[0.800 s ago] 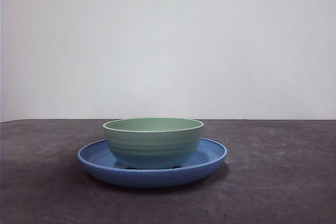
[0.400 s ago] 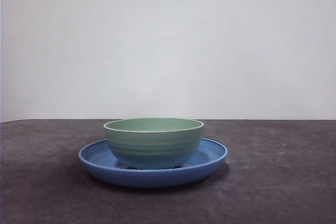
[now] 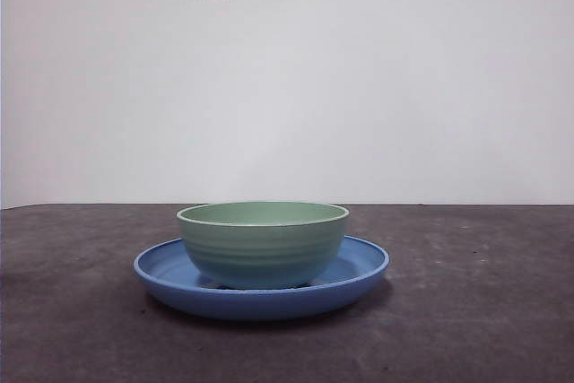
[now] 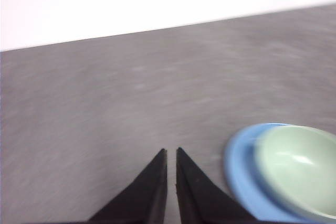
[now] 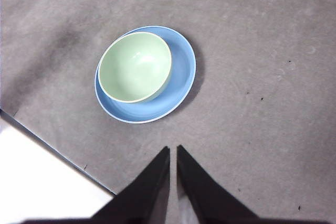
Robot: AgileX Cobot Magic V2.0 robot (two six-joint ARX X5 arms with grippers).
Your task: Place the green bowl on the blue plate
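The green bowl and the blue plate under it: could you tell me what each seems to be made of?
The green bowl looks like matte moulded plastic or melamine, possibly glazed ceramic: even pale colour, faint ridges outside, a soft highlight inside. The blue plate looks like the same kind of ware but glossier, with faint reflections on its raised rim. The pictures cannot settle plastic versus ceramic.

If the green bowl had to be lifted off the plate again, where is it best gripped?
Probably by the rim of the green bowl, from straight above, one jaw inside and one outside. It sits upright and empty on the blue plate, whose raised edge would hinder a low side approach to the rounded wall.
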